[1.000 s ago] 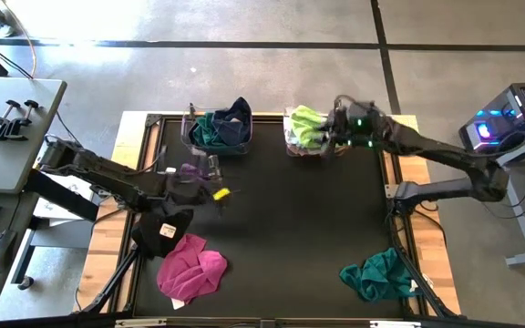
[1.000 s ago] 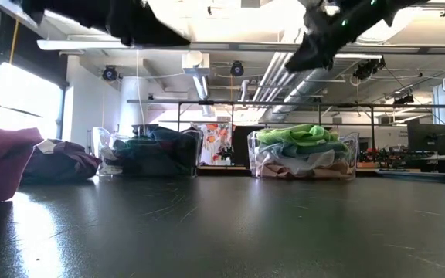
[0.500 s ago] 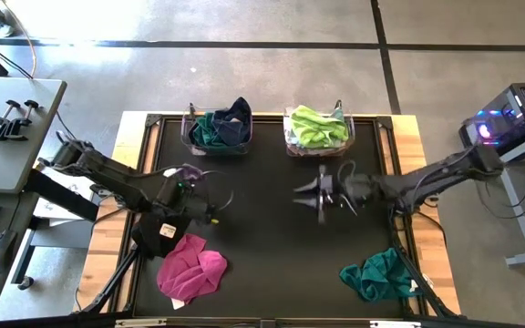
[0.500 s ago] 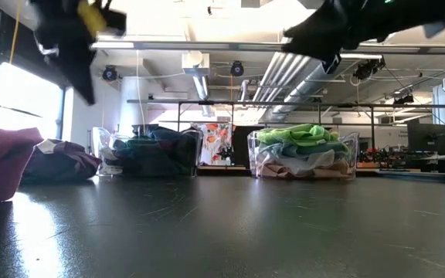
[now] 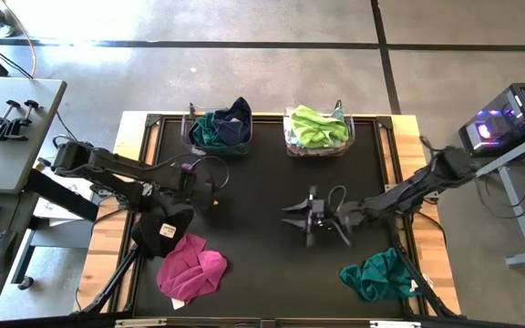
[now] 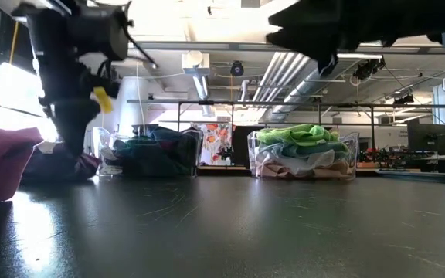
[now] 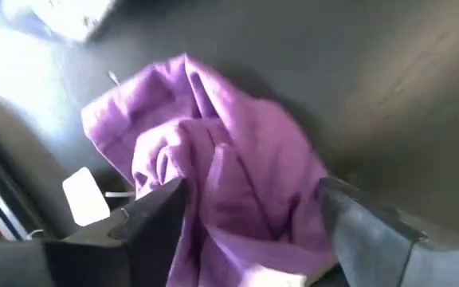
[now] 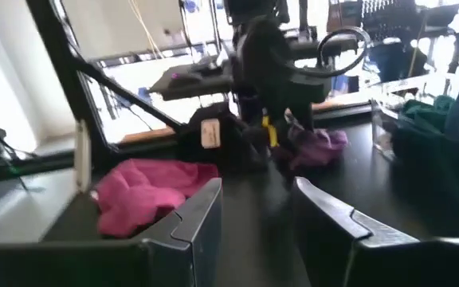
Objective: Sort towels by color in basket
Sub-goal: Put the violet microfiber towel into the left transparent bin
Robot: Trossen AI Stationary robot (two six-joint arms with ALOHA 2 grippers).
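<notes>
Hovering low over the left side of the counter (image 5: 272,182), the left hand (image 7: 249,231) has its fingers spread wide to either side of a crumpled purple towel (image 7: 213,175), which lies bunched in a lump with no clear long axis. Just beside it lies a black towel (image 5: 162,228) with a white label, and nearer the front edge a magenta towel (image 5: 191,269) sprawls in a loose heap. A teal towel (image 5: 379,275) sits at the front right corner, well apart from the others.

The right hand (image 5: 299,217) hangs above the middle of the counter, pointing toward the left arm, its fingers parted and grasping nothing.

Two clear baskets stand along the far edge: the left basket (image 5: 219,129) holds teal and navy cloths, the right basket (image 5: 317,129) holds a lime green cloth on top of paler ones.

The counter is dark and matte, framed by a pale wooden border. Beyond it the low view shows a bright workshop with ceiling ducts and a window.
</notes>
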